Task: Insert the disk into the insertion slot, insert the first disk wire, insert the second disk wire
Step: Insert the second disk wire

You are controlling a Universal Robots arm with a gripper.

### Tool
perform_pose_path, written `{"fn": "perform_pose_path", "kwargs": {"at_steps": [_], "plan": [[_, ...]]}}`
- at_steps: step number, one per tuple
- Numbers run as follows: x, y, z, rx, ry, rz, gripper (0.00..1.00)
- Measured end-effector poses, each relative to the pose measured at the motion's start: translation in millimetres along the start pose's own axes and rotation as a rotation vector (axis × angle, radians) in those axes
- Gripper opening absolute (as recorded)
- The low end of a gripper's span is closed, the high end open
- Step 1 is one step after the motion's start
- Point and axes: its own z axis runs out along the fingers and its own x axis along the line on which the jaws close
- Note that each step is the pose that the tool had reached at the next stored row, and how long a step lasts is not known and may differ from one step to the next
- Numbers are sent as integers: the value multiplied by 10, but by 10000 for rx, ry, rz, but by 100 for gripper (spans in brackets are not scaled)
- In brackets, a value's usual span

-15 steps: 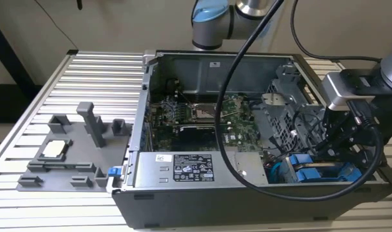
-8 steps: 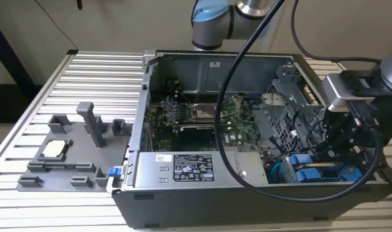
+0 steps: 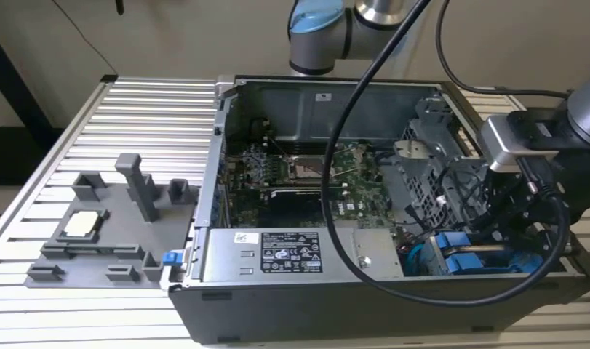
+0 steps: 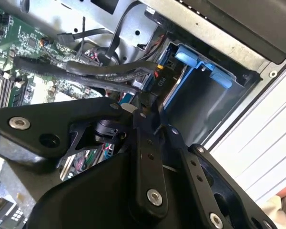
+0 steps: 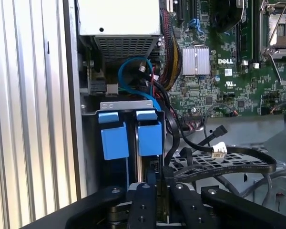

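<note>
The disk sits in the insertion slot (image 3: pixel 425 243) at the case's near corner, on the exterior view's right. Its blue carrier handle ends (image 5: pixel 150 136) stand upright beside a second blue carrier (image 5: pixel 114 138). The same blue handles (image 4: pixel 202 67) appear against the bay's grey wall (image 4: pixel 200 109). My gripper (image 5: pixel 158 188) reaches into the bay right behind the blue handles. It is shut on the black plug of a disk wire (image 4: pixel 155 81), which sits at the disk's edge. Which of the two wires this is cannot be told. In the exterior view the gripper (image 3: pixel 494 229) is low inside the case.
The grey power supply box (image 3: pixel 285 254) lies beside the bay. The green motherboard (image 3: pixel 305 174) with the processor socket lies behind it. Loose black cables (image 5: pixel 219 157) and a blue cable loop (image 5: pixel 133 74) crowd the bay. A grey fixture plate (image 3: pixel 100 225) rests on the ribbed table.
</note>
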Motion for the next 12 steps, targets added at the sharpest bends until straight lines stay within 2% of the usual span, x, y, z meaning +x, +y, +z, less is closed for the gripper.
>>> {"fn": "perform_pose_path", "kwargs": {"at_steps": [1,3,12], "plan": [[0,0,-5,0,4,8,24],[-6,1,-43,-2,5,26,24],[-45,2,-335,-4,5,49,24]]}}
